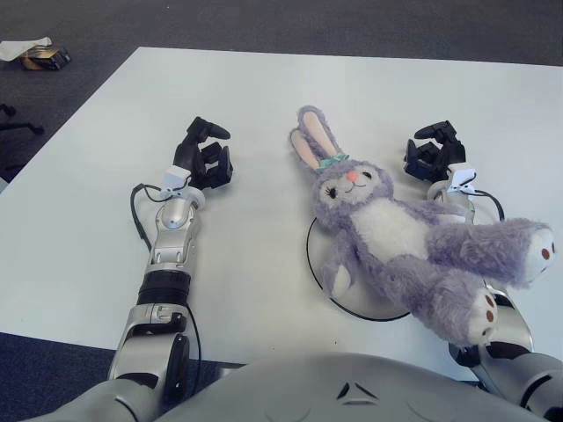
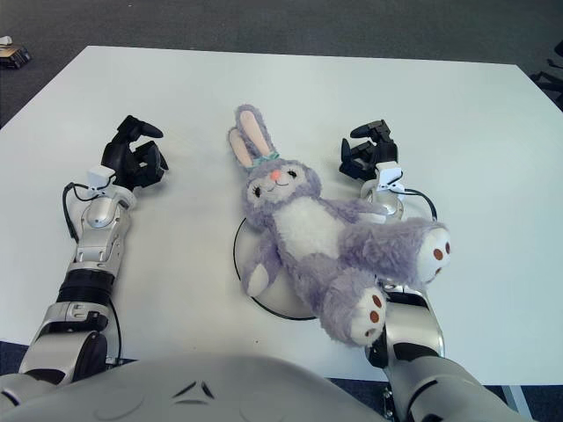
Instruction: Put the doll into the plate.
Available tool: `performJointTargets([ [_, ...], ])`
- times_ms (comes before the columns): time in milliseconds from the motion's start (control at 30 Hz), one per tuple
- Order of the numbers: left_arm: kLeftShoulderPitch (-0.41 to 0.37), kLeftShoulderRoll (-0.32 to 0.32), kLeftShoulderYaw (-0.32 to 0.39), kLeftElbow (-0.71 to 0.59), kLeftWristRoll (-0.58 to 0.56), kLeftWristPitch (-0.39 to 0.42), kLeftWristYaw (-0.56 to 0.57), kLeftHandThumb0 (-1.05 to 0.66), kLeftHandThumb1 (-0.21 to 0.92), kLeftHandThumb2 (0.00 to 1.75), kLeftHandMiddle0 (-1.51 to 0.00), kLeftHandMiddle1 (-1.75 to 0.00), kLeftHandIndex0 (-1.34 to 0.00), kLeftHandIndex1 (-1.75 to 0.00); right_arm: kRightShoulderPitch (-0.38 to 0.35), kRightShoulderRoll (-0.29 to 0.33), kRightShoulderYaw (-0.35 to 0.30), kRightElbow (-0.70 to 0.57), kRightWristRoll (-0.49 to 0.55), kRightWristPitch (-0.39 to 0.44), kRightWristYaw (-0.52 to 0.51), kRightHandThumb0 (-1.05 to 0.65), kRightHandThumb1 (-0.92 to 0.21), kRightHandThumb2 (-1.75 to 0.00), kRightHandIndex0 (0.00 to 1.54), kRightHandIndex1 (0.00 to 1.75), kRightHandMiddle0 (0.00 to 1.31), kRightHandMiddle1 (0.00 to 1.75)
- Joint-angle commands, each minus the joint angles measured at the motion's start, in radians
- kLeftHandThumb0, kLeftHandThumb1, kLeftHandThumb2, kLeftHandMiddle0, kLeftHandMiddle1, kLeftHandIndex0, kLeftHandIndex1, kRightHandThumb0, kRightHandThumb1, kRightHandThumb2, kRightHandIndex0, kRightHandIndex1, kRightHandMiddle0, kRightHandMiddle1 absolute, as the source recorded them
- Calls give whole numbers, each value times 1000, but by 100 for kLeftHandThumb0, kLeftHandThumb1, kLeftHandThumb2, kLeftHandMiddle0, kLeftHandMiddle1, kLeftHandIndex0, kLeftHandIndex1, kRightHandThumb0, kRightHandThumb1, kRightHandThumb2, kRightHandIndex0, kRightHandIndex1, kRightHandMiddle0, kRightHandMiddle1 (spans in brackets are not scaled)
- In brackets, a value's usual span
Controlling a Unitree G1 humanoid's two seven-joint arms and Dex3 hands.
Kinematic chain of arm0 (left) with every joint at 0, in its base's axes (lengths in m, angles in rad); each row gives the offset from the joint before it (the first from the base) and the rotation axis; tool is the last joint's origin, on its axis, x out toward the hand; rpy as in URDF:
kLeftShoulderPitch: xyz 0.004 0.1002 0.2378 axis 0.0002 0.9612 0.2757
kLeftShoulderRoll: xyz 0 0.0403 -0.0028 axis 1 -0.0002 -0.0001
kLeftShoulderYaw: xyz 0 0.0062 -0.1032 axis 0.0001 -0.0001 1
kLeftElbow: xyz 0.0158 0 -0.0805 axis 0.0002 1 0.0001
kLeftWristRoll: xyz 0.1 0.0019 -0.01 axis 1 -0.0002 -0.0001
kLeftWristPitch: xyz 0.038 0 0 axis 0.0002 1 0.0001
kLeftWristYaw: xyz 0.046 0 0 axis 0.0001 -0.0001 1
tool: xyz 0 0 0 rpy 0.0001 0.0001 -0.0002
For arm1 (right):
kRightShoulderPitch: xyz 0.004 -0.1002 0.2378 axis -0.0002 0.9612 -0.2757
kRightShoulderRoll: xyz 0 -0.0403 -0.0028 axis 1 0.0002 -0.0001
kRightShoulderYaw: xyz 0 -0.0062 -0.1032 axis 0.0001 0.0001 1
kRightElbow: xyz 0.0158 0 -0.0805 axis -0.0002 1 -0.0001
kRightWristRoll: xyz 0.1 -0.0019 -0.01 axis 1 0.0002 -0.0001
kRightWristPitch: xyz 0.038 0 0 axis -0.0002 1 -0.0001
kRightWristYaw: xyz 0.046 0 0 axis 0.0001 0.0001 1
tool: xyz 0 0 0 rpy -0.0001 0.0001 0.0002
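A purple plush bunny doll point(image 1: 387, 233) with a white belly lies on its back across the white, black-rimmed plate point(image 1: 311, 261). Its head and ears point past the plate's far edge. Its legs hang off the near right side, over my right forearm. My right hand point(image 1: 435, 149) is just right of the doll's head, fingers relaxed, holding nothing. My left hand point(image 1: 206, 155) is on the table well left of the doll, fingers loose and empty. Most of the plate is hidden under the doll.
The white table point(image 1: 264, 97) spreads wide around both hands. Its left edge runs diagonally toward the dark carpet. A small box with white paper point(image 1: 40, 54) lies on the floor at the far left.
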Motion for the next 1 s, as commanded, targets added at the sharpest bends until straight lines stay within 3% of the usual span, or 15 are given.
performJointTargets([
  [0,59,-19,-5,26,7,12,6,-42,54,104,-95,-175,-44,-175,57,4,5,45,-10,65,3,-1,-42,-114,61,156,33,175],
  [767,58,-19,-9,27,1,24,-3,-42,53,105,-95,-175,-44,-175,59,5,7,32,-14,87,-2,-1,-42,-115,61,158,33,175],
  [967,58,-19,-23,37,11,17,-9,-42,52,107,-96,-175,-46,-175,69,-6,29,-11,-47,132,-13,-1,-44,-113,60,156,33,175],
])
